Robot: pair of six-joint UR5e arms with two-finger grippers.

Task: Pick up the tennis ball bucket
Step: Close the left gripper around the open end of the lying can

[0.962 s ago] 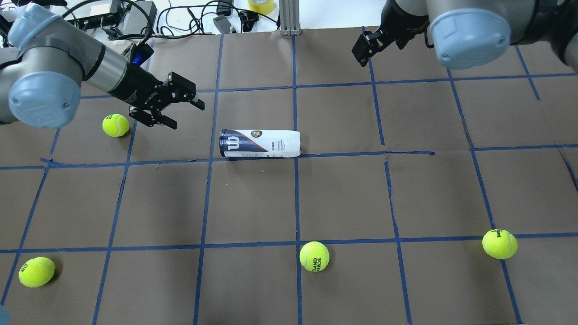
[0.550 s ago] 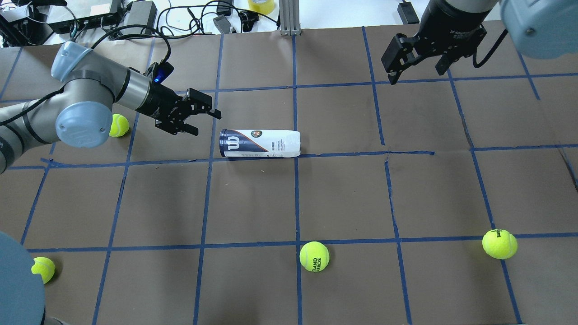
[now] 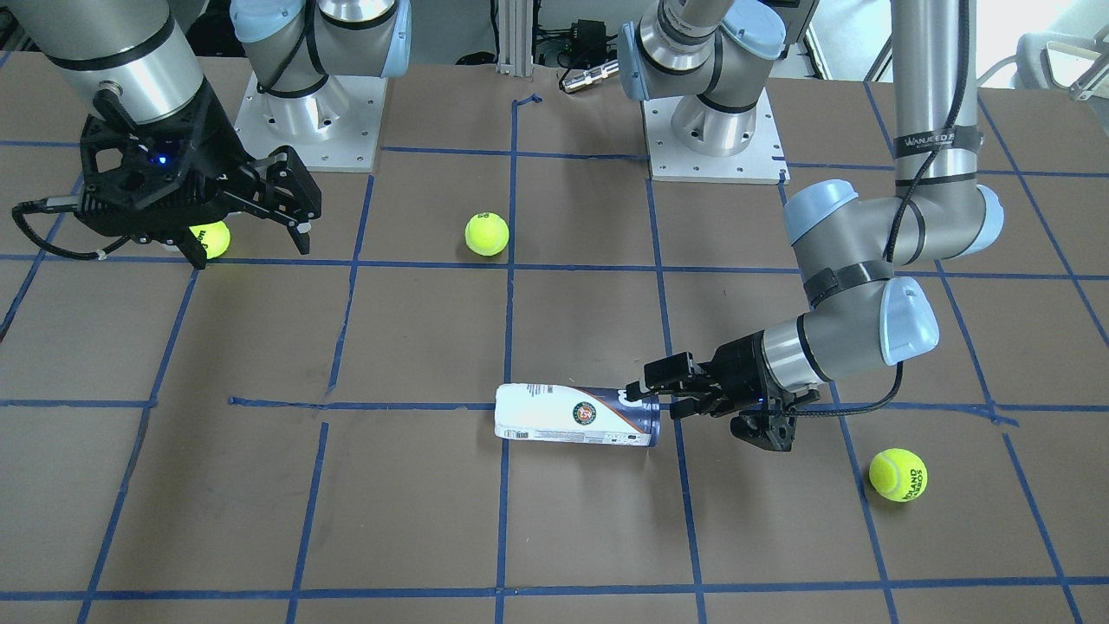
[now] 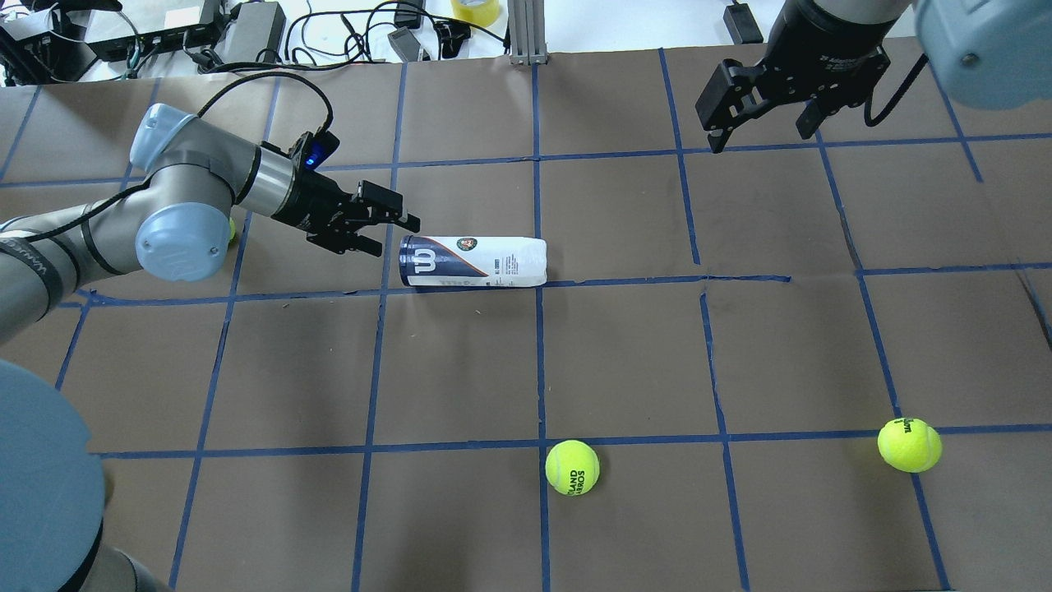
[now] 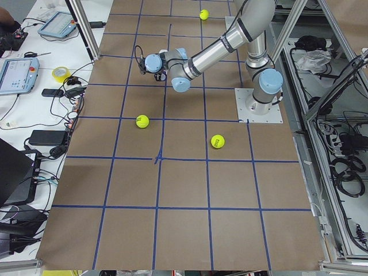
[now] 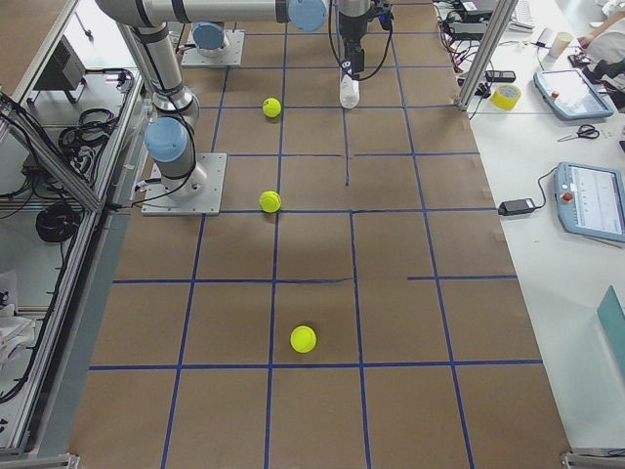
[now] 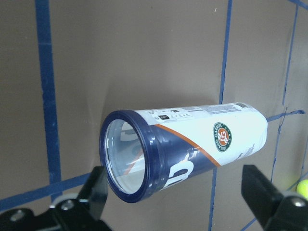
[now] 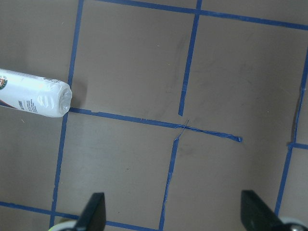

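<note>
- where is the tennis ball bucket (image 4: 472, 262)?
- it lies on its side on the bench (image 4: 625, 362), just beside a blue tape line (image 4: 657, 279). its navy rim end faces the left arm (image 4: 205, 193) and its white end points away.
- and the left jaws?
- spread wide, holding nothing. they sit low, just beside the navy end. the left wrist view looks straight at the clear lid, with 1 finger (image 7: 94, 192) at each lower corner. i cannot tell whether a tip touches the rim.
- the right jaws?
- also wide open and empty, over the far right part of the bench, well apart from the bucket. the right wrist view catches only the white end at its left edge.
- anything else?
- a middle tennis ball (image 4: 572, 467) and a right tennis ball (image 4: 909, 444) rest on the robot's side of the bench, well apart from the bucket.
</note>
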